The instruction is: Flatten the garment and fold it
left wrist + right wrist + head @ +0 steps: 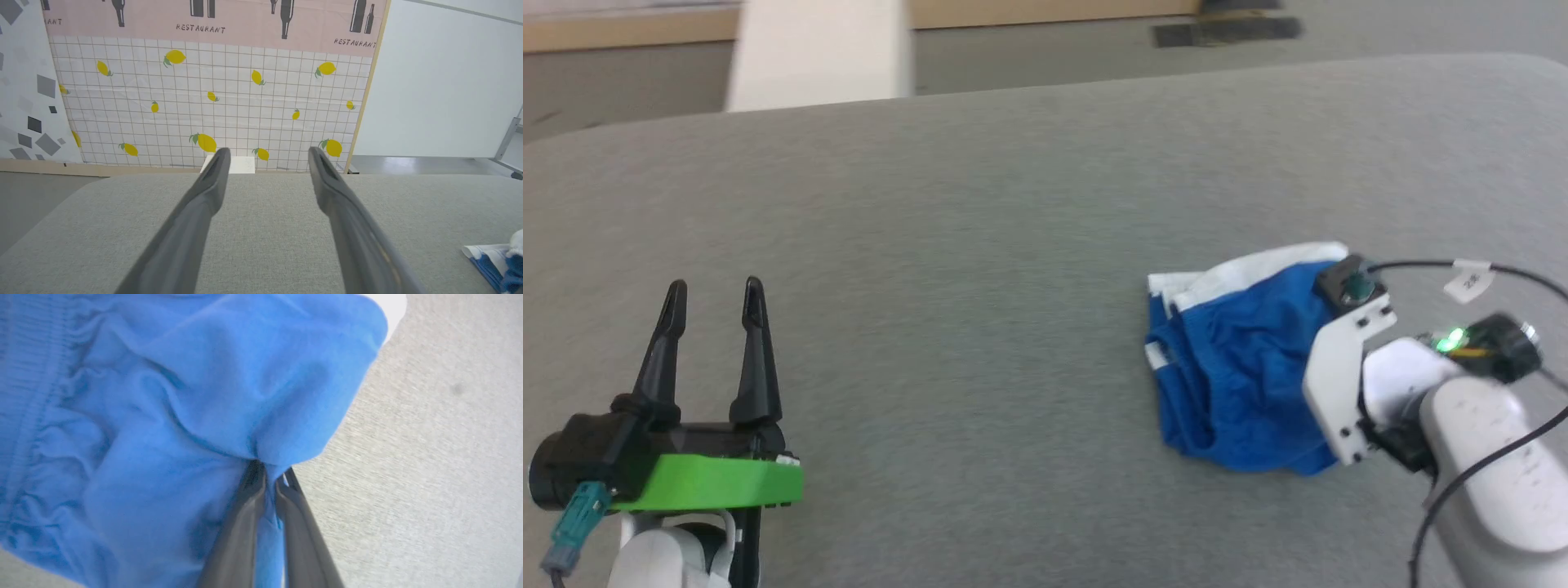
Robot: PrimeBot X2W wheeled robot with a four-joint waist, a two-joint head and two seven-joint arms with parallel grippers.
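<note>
The garment (1241,367), bright blue shorts with white trim, lies crumpled on the grey padded table (980,245) at the right. Its blue cloth (171,416) takes up most of the right wrist view, with a gathered waistband at the left. My right gripper (271,477) is shut on a fold of the garment, blue cloth pinched between its dark fingers (241,522). In the head view the right wrist (1347,384) sits over the garment's right side and hides those fingers. My left gripper (715,290) stands open at the lower left, far from the garment, with nothing between its fingers (196,220). A corner of the garment (496,261) shows at the left wrist view's lower right.
The grey table stretches wide between the two arms. Beyond its far edge are a floor, a pale post (821,53) and a wall sheet with lemons (212,98). A black cable (1494,465) loops off the right wrist.
</note>
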